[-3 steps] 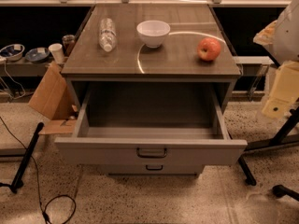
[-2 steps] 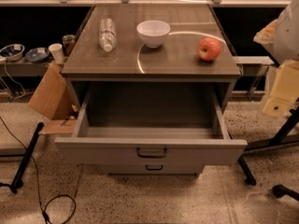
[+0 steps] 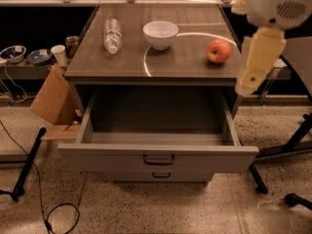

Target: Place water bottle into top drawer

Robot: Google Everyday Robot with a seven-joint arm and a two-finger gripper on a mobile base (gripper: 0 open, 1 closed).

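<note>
The water bottle (image 3: 111, 34) lies on its side at the back left of the grey cabinet's top (image 3: 185, 65), white cap toward the front. The top drawer (image 3: 158, 155) is pulled fully open below it and holds nothing; its dark bar handle (image 3: 158, 159) is at front centre. My gripper (image 3: 245, 84) hangs at the lower end of the cream arm at the right, above the right edge of the cabinet's top and right of the apple. It is far from the bottle and holds nothing that I can see.
A white bowl (image 3: 160, 34) stands beside the bottle and a red apple (image 3: 219, 51) sits at the right of the top. The lower drawer (image 3: 158, 175) is shut. Cardboard (image 3: 51, 99) leans at the left. Black stand legs (image 3: 29, 162) and a cable lie on the floor.
My arm has swung left and closer to the cabinet's right side. The bottle, bowl, apple and drawer have not moved.
</note>
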